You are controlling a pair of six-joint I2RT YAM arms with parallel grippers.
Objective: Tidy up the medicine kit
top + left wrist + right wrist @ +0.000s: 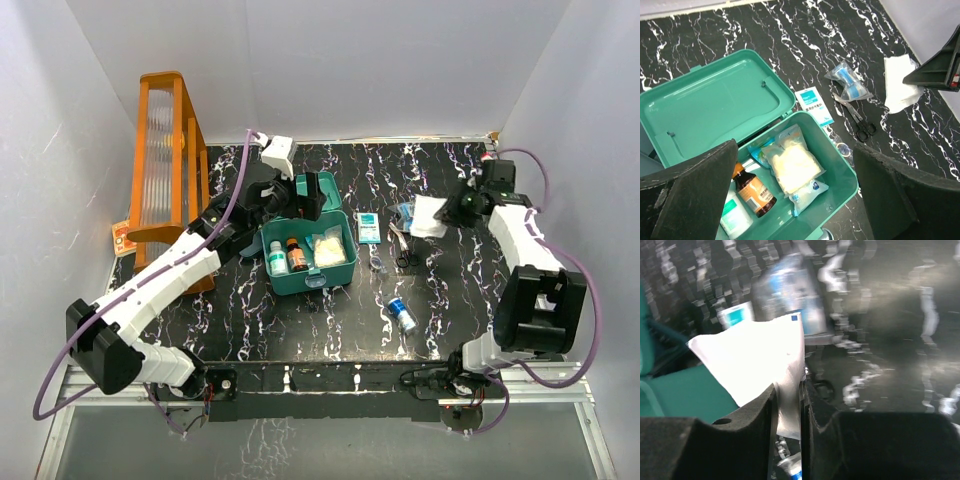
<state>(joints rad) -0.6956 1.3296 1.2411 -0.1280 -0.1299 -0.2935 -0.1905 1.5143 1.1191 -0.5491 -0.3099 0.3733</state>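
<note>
Medicine kit [300, 283], teal-green, lid swung back, standing left of centre on the black marbled table [300, 330]. Inside it we see a white bottle [277, 262] with a green label, a brown bottle [296, 256] beside it, and a pale gauze packet [330, 250] toward the kit's right end. We find the left claw [292, 198] above the kit's raised lid, its fingers [695, 190] spread wide and holding nothing. Right of the kit lie a teal-and-white sachet [369, 228], then black-handled scissors [403, 255] and a clear bag [404, 212] with a blue roll inside. A small blue-and-white vial [402, 314] lies off the kit's front right corner. Farther right of the kit, the right claw [788, 405] is pinched closed on the edge of a white sheet [755, 355]; we cannot tell whether the sheet is clear of the table. An orange rack [165, 170] stands upright left of the kit.
</note>
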